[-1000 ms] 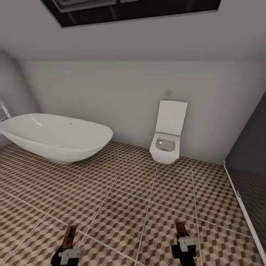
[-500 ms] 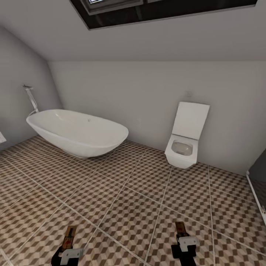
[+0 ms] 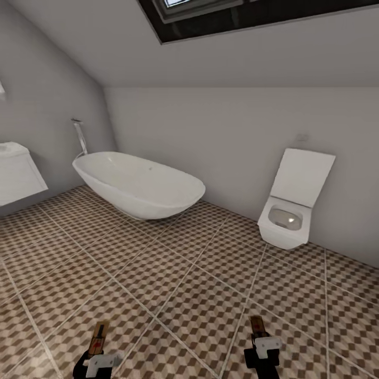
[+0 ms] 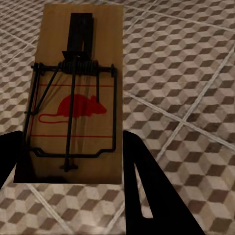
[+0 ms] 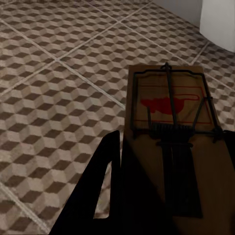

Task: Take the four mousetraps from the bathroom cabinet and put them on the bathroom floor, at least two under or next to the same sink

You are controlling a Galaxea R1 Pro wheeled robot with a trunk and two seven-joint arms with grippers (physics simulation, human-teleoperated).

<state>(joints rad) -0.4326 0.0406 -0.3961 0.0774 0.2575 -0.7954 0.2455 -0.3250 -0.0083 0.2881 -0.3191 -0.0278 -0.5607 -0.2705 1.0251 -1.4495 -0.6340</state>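
Note:
Each of my hands carries a mousetrap above the cube-patterned bathroom floor point(image 3: 173, 284). My left gripper point(image 3: 98, 357) is shut on one brown wooden mousetrap point(image 3: 98, 337), which shows close up in the left wrist view as a mousetrap point(image 4: 73, 98) with its red mouse mark and dark wire between the black fingers point(image 4: 147, 196). My right gripper point(image 3: 261, 351) is shut on a second mousetrap point(image 3: 257, 325), seen in the right wrist view as a mousetrap point(image 5: 171, 117) beside a black finger point(image 5: 105, 196). The white wall-hung sink point(image 3: 16, 171) stands at the far left. The cabinet is out of view.
An oval white bathtub point(image 3: 139, 184) with a tall chrome tap point(image 3: 80, 138) stands at the back left. A white toilet point(image 3: 292, 208) hangs on the back wall at the right. A dark skylight point(image 3: 237, 13) sits in the sloped ceiling.
The whole view has swung left: bathtub and toilet have slid rightward and the sink has come into view at the left edge. Both grippers still hold their mousetraps.

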